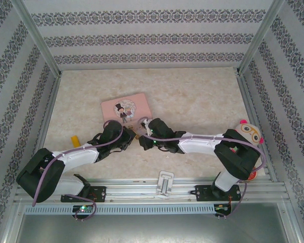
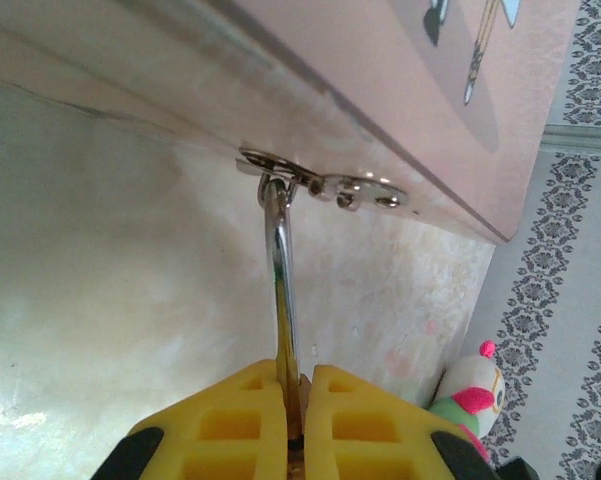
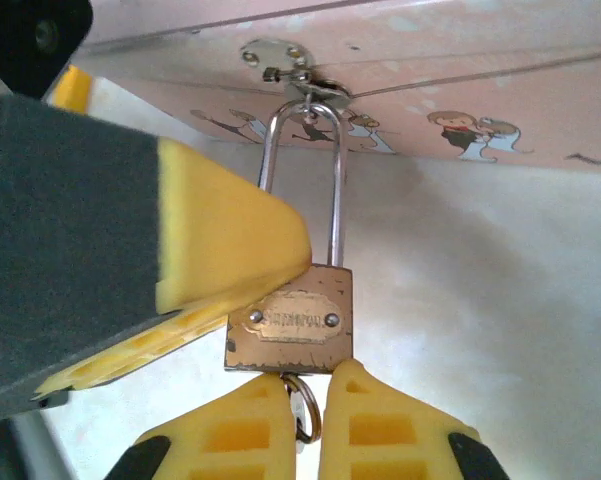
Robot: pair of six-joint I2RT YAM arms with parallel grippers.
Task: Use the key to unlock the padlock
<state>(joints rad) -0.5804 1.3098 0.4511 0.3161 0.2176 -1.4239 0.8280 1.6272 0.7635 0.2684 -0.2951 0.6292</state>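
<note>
The brass padlock [image 3: 290,325] hangs by its long shackle [image 3: 332,170] from the hasp [image 3: 280,55] of the pink tin [image 3: 460,100]. My left gripper [image 2: 295,375] is shut on the padlock body, seen edge-on, with the shackle [image 2: 278,260] running up to the hasp [image 2: 320,180]. Its yellow finger [image 3: 230,240] presses the padlock's left side. My right gripper [image 3: 310,375] sits right under the padlock, shut on the key [image 3: 302,410], whose ring shows between the pads. The key's blade is hidden. In the top view both grippers [image 1: 129,136] [image 1: 143,139] meet in front of the tin [image 1: 126,107].
A plush toy [image 1: 249,132] lies at the right wall, beside the right arm's elbow. A small yellow piece [image 1: 75,140] lies just beyond the left arm's forearm. A white bracket [image 1: 165,182] sits on the front rail. Patterned walls enclose the table.
</note>
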